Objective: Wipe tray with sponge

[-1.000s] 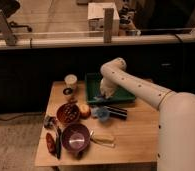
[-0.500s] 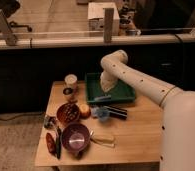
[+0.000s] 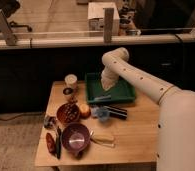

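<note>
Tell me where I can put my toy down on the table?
The bare table lies front right, bordered by the tray behind, the blue tool and purple bowl to the left, and the robot's body on the right. The left side is crowded, from the cup down to the purple bowl. The gripper is above the tray.
</note>
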Available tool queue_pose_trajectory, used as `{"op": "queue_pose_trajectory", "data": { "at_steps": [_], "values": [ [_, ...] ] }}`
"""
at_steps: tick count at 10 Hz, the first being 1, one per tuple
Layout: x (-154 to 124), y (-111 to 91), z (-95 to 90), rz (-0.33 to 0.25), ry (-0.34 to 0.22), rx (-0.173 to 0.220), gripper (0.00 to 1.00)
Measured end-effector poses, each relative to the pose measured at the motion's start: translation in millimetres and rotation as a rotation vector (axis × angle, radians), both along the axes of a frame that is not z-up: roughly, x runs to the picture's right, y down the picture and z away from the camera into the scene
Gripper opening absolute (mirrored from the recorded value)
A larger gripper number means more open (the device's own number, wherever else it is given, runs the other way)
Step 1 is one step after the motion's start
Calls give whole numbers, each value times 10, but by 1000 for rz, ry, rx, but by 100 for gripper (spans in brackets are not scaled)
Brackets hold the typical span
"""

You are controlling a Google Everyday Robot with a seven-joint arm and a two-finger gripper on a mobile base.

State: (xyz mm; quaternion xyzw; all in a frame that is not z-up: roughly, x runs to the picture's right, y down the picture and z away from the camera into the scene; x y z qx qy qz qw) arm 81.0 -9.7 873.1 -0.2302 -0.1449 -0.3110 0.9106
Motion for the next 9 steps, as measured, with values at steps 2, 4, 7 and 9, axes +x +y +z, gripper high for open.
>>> {"op": "queue_pose_trajectory", "data": {
  "at_steps": [2, 4, 7, 9],
  "values": [
    [-58, 45, 64, -9, -1, -22, 80],
    [-96, 87, 111, -20, 3, -37, 80],
    [-114, 172, 167, -38, 26, -50, 80],
    [-108, 232, 236, -43, 46, -51, 80]
  ]
}}
